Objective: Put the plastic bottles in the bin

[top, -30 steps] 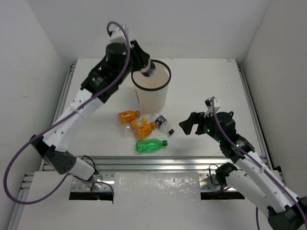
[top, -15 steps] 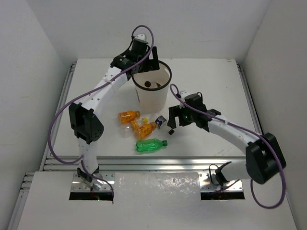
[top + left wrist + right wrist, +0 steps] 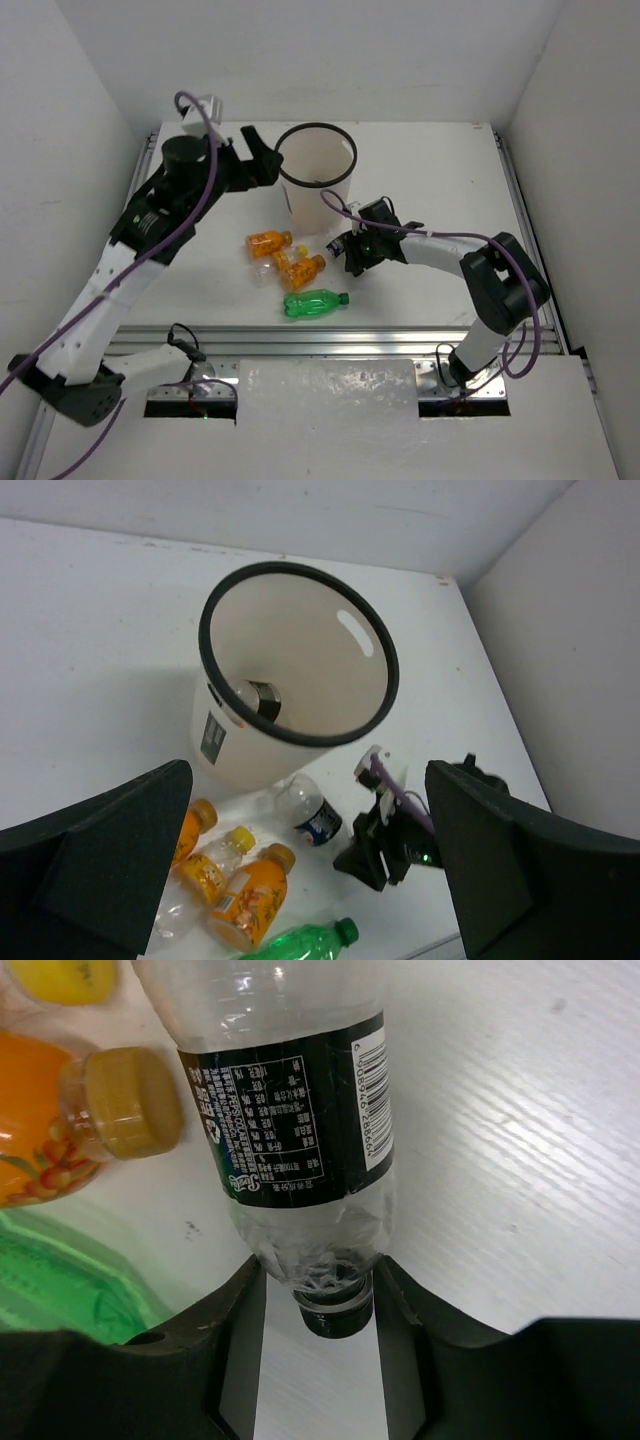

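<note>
Right claw (image 3: 320, 1290) pinches the neck of a clear bottle (image 3: 290, 1090) lying on the table at 5 o'clock from the bin (image 3: 318, 208). At the bin's 9 o'clock, the left claw (image 3: 262, 160) gapes wide and empty. Thin-walled and probably light and slippery, the clear bottle should hold best at that stiff neck. Only the left wrist view shows a second bottle (image 3: 256, 700) inside the bin.

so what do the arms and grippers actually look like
Both the left arm and right arm have white links with chunky black joints, and a purple cable loops loosely along each. The left gripper and right gripper are black, each with two broad wedge-shaped fingers.
</note>
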